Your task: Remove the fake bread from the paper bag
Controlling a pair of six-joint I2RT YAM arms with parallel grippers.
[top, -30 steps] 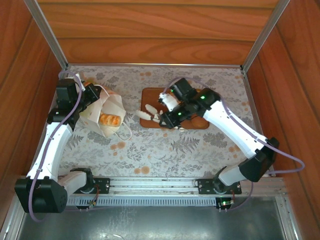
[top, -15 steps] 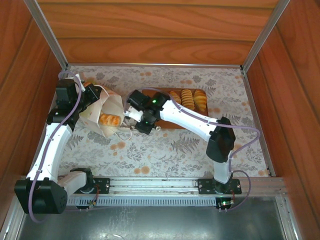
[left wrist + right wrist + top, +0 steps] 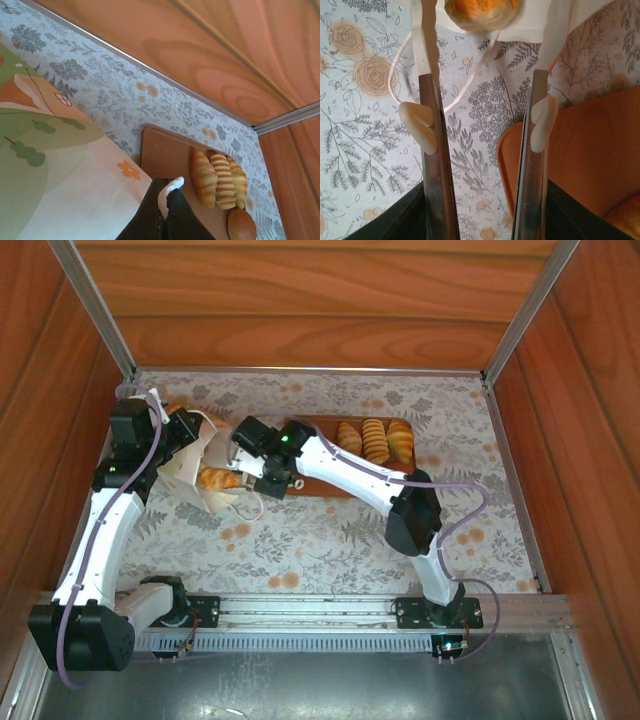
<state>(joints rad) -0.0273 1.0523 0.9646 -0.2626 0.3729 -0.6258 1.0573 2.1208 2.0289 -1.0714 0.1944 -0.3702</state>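
You are working on a table (image 3: 330,540) covered in a grey cloth printed with leaves and flowers. Reddish wooden walls (image 3: 300,300) box it in on three sides, with metal rails (image 3: 94,310) at the far corners. On it are one tray, one paper bag and five pieces of bread (image 3: 225,180). The flat brown tray (image 3: 165,150) lies at the far middle of the table. The left wrist view shows four pieces on it: three long ridged ones touching side by side, and a round bun (image 3: 242,225) just beside them. From above, the right arm (image 3: 350,472) crosses the near part of the tray and covers the bun. The paper bag (image 3: 75,165), white with a green and orange print, sits at the far left with its mouth turned toward the tray. The fifth piece (image 3: 479,11) shows in that mouth. The left claw (image 3: 168,195) is closed together on one of the bag's string handles. The right claw (image 3: 243,478) has its fingers apart at the bag's mouth, the piece between their tips, and you cannot tell whether they touch it. The other white string handle (image 3: 391,82) lies looped on the cloth beside that claw.
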